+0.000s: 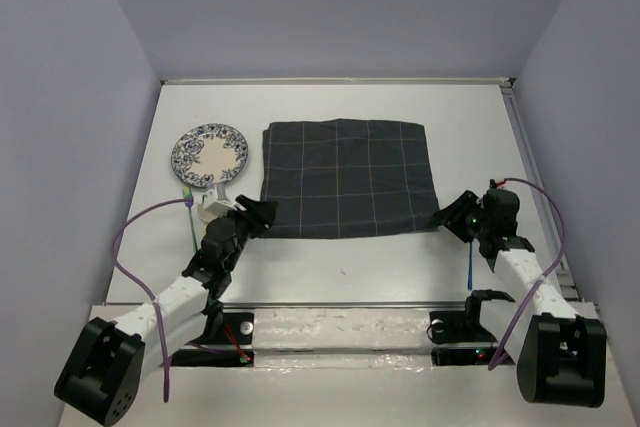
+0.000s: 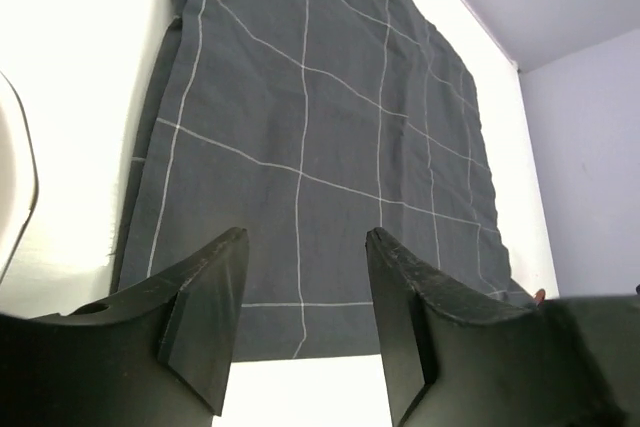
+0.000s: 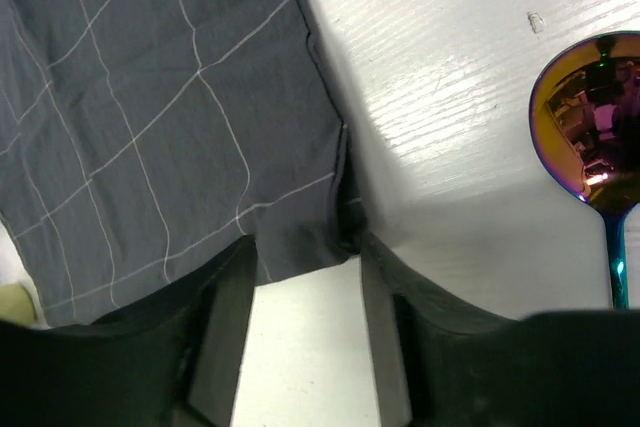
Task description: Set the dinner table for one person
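White dinner table surface (image 1: pixel 330 282) spans the whole workspace in front of the arm bases, with the dark grey checked cloth (image 1: pixel 345 177) flat at centre and the patterned plate (image 1: pixel 208 154) just beside its left edge. Left gripper (image 2: pixel 305 247): jaws wide at the near-left corner. Right gripper (image 3: pixel 305 252): jaws moderately apart, straddling the near-right corner, iridescent spoon (image 3: pixel 585 137) near. Judgement: pinch both corners low, then drag evenly to avoid creasing.

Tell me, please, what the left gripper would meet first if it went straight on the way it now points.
Most likely the dark checked cloth: the left gripper, jaws open, points at its near edge. Depth is unclear, so it might touch the white table short of it.
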You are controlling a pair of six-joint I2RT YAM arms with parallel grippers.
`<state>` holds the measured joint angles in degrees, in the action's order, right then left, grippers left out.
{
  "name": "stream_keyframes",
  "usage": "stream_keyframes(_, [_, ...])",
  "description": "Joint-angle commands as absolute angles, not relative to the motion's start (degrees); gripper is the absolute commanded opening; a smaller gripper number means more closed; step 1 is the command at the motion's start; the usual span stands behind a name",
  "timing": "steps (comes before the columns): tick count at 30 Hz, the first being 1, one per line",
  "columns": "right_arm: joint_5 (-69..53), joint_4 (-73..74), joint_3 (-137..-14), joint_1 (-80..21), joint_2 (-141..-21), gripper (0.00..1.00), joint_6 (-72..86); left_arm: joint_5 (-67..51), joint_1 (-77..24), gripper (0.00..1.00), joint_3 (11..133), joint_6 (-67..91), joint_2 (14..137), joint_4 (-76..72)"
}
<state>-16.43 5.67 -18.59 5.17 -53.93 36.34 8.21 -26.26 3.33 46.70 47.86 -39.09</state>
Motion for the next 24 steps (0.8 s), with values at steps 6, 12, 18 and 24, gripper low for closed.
stream_keyframes(6, [-13.81, 13.96, -25.3, 2.91, -47.2, 0.56, 33.4, 9.14, -27.68, 0.57, 9.56, 43.86, 41.66, -33.67])
stream_keyframes(12, [-9.31, 11.79, -26.11, -1.14, -51.04, 0.25, 32.69, 9.4, -30.93, 0.51, 19.83, 39.13, 41.22, -29.1])
stream_keyframes(18, [-7.47, 5.98, -25.75, -3.52, -59.75, 0.06, 33.4, 9.14, -32.78, 0.51, 31.88, 33.32, 39.73, -21.63])
stream_keyframes(24, [-6.51, 4.39, -22.94, -3.52, -63.37, 0.05, 37.17, 11.25, -32.7, 0.59, 43.84, 25.76, 35.78, -9.16])
